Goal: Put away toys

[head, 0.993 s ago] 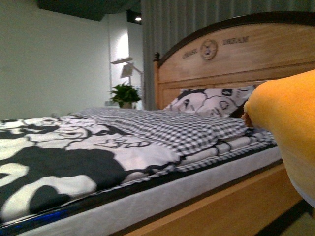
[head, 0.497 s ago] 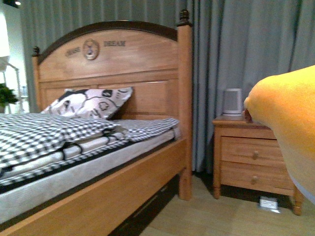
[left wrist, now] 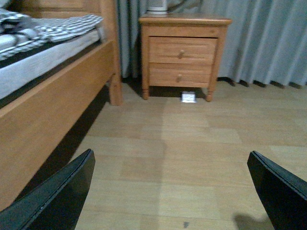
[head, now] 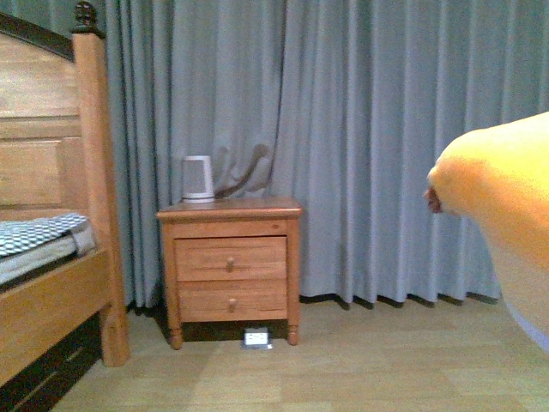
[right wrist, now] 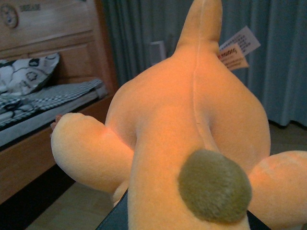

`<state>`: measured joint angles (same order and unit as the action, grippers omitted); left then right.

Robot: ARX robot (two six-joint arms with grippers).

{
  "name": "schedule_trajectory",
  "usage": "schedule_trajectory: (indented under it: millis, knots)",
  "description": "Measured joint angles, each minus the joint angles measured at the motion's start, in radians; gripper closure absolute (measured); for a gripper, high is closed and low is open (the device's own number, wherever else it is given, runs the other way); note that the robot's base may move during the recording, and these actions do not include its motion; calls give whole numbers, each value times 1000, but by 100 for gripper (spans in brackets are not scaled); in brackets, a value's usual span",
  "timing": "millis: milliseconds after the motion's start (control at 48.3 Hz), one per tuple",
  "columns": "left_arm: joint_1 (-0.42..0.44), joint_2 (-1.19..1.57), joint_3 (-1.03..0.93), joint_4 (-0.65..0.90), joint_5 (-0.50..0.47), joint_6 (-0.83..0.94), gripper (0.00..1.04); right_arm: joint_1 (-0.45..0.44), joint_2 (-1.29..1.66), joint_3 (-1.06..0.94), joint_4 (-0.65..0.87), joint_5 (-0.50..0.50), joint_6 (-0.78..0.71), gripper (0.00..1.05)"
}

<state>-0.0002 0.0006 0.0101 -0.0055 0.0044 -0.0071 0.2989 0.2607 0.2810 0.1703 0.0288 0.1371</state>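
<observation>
The yellow-orange plush toy [right wrist: 182, 129] fills the right wrist view, with a brown round patch, a pointed part and paper tags at its top. It also shows at the right edge of the front view [head: 506, 206], held up in the air. My right gripper [right wrist: 177, 220] is shut on the plush toy; only dark bits of its fingers show under the toy. My left gripper [left wrist: 172, 191] is open and empty, its two dark fingers [left wrist: 57, 196] wide apart above the wooden floor.
A wooden nightstand [head: 230, 266] with two drawers stands against grey curtains [head: 360, 129], a white device [head: 198, 178] on top and a small white box [head: 256, 338] under it. The wooden bed [head: 51, 283] is at the left, with checked bedding [left wrist: 57, 26].
The front view has swung right: the bed has slid off to the left and the nightstand and curtains have come into view. The plush toy stays at the same spot in the picture.
</observation>
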Motion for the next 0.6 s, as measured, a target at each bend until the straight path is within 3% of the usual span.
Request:
schedule_trajectory:
  millis: [600]
  knots:
    - [-1,0,0,0,-4,0,6,0,-3,0,0,-2,0,85]
